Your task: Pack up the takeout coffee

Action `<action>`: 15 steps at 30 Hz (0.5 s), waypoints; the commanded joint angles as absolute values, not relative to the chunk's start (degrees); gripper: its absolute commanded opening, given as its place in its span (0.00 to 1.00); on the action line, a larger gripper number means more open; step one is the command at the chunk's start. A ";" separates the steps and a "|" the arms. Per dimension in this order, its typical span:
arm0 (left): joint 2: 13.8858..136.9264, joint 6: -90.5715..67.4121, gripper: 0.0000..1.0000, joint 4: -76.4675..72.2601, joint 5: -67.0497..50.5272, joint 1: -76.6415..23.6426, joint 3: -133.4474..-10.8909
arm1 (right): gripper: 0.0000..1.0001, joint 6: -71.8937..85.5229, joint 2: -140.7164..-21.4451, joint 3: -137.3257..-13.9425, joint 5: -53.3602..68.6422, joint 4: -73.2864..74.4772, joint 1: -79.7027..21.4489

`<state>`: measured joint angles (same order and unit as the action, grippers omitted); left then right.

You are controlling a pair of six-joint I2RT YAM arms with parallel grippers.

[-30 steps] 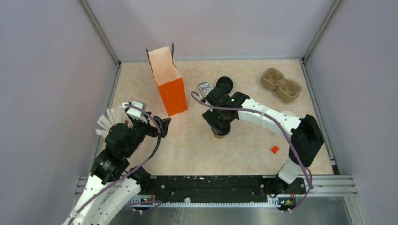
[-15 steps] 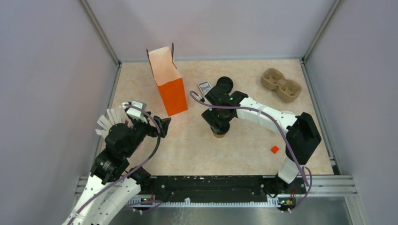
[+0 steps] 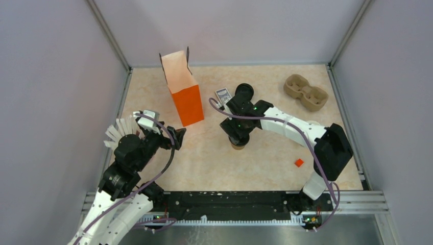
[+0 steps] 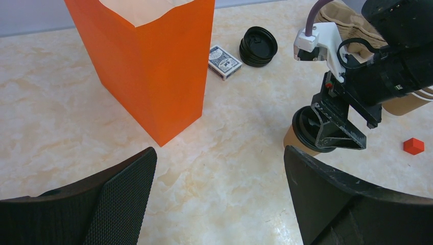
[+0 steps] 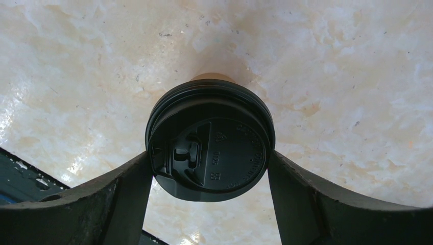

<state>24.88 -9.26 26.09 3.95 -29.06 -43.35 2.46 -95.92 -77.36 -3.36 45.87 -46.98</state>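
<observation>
Takeout coffee (image 4: 292, 142) upright on table (image 5: 357, 76), black lid (image 5: 214, 153) within right claw (image 5: 209, 157), touching both sides, grip uncertain.

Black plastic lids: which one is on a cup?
The round black plastic lid inside the right pincer, capping the tan paper cup; the other lid lies flat beside the playing-card box.

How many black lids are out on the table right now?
2. One lid sits on the cup within the right gripper; the other lid lies beside the card box. That one looks thick, so more may be stacked under it.
</observation>
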 commanded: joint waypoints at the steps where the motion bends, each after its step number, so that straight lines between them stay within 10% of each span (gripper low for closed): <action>1: 24.80 -9.10 0.99 23.91 4.22 -29.27 -43.04 | 0.77 1.33 -98.40 -74.31 -1.41 44.66 -45.72; 15: 26.89 -9.53 0.99 24.77 2.96 -29.26 -43.66 | 0.75 2.56 -98.62 -71.19 -3.22 44.67 -44.56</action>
<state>25.45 -9.28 26.11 3.88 -29.06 -43.35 1.61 -94.76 -75.11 -1.65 42.85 -45.56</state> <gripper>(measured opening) 0.987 0.765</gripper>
